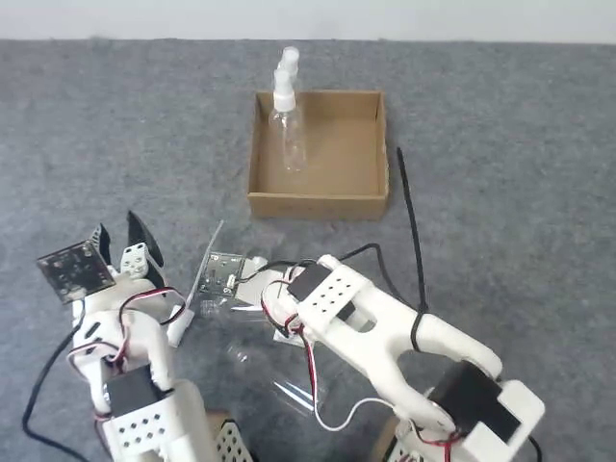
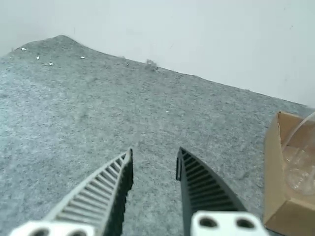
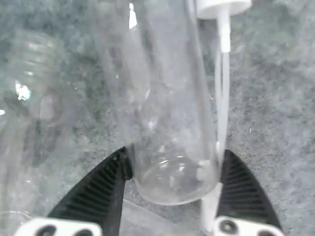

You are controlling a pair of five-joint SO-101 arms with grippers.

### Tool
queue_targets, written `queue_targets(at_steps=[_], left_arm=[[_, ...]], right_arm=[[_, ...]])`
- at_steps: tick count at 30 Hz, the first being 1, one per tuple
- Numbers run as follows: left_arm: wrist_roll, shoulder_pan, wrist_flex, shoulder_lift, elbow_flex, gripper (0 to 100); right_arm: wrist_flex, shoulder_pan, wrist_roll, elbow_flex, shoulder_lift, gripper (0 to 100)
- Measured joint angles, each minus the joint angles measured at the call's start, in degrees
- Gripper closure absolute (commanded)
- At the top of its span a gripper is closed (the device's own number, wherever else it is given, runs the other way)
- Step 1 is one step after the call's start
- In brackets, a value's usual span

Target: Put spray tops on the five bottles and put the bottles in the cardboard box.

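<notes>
Clear bottle (image 3: 167, 123), at 7 o'clock from the cardboard box (image 1: 318, 204): your right end effector (image 3: 175, 155) is closing on its base, with the tube of the spray top (image 3: 221, 7) seemingly caught alongside. Free that tube, then line it up with the neck. Left end effector (image 2: 155, 151) stands half open, empty.

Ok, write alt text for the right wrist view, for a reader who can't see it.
The right claw is closing around the base of a clear bottle above grey carpet. A white spray top with its thin tube runs alongside the bottle, and a second bottle lies beside it, threaded neck in view.
</notes>
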Motion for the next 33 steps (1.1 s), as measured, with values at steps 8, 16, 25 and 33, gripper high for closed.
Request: queue_targets(at_steps=[8, 16, 25, 33], left_arm=[[0.0, 0.0, 0.0, 0.0, 0.0, 86], [0.0, 0.0, 0.0, 0.0, 0.0, 86], [0.0, 0.0, 0.0, 0.0, 0.0, 86], [0.0, 0.0, 0.0, 0.0, 0.0, 86]], right_arm=[[2.73, 0.09, 0.0, 0.0, -3.34, 83.2], [8.88, 3.78, 0.09, 0.0, -14.15, 83.2], [13.36, 12.22, 0.09, 0.0, -22.51, 83.2], [18.37, 17.67, 0.09, 0.0, -30.68, 83.2]])
